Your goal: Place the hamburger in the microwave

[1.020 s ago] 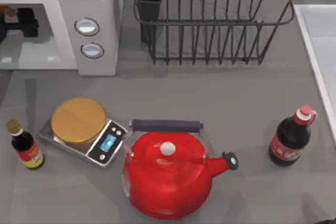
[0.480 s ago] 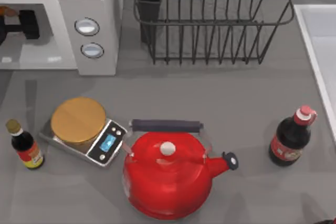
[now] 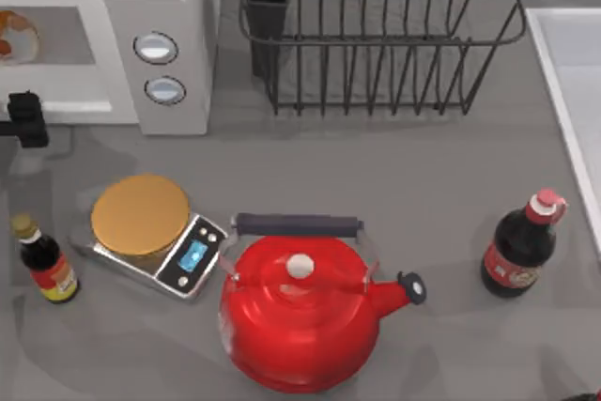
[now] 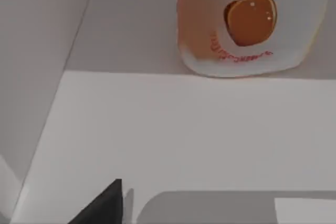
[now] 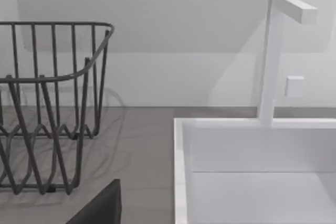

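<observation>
Reading the top view first, I see my left gripper [image 3: 26,117] just outside the mouth of the microwave [image 3: 160,7], over the table [image 3: 394,176], with the hamburger [image 3: 14,37] lying apart from it, beyond it on the grey cavity floor. I cannot tell from here whether its fingers are spread or closed, but they hold nothing. I judge the placing itself done and the step in hand to be the retreat.

In the left wrist view, the hamburger sits ahead of the gripper, deep in the cavity, with bare white floor between them.

In the right wrist view, my parked right arm looks past the dish rack [image 5: 47,103] toward the sink [image 5: 252,171].

Next, I would draw the left arm clear without brushing the microwave wall.
</observation>
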Motion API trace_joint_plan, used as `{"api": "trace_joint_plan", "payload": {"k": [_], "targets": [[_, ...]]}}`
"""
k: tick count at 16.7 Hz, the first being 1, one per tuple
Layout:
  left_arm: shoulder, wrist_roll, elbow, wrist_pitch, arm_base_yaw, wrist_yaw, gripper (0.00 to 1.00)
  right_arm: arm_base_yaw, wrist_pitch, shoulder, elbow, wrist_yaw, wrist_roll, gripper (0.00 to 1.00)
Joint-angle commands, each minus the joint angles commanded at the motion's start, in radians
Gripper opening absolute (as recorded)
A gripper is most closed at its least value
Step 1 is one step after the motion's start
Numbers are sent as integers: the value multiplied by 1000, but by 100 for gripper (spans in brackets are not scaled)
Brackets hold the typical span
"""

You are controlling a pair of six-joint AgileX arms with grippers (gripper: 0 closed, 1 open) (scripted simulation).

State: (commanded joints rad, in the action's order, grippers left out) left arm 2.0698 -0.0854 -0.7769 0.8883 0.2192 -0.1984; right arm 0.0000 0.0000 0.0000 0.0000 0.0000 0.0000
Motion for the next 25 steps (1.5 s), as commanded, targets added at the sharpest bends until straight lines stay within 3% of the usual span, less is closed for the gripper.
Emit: {"api": "trace_joint_plan", "payload": {"k": [4,7,14,25], "targets": [[-136,-11,262,121,45,-32,100,0,0,0,0,0,0,100],[-196,-17,356,175,63,-49,100,0,0,0,0,0,0,100],[-206,-17,363,172,59,-49,100,0,0,0,0,0,0,100],[-396,-16,305,-74,59,-46,100,0,0,0,0,0,0,100]]}}
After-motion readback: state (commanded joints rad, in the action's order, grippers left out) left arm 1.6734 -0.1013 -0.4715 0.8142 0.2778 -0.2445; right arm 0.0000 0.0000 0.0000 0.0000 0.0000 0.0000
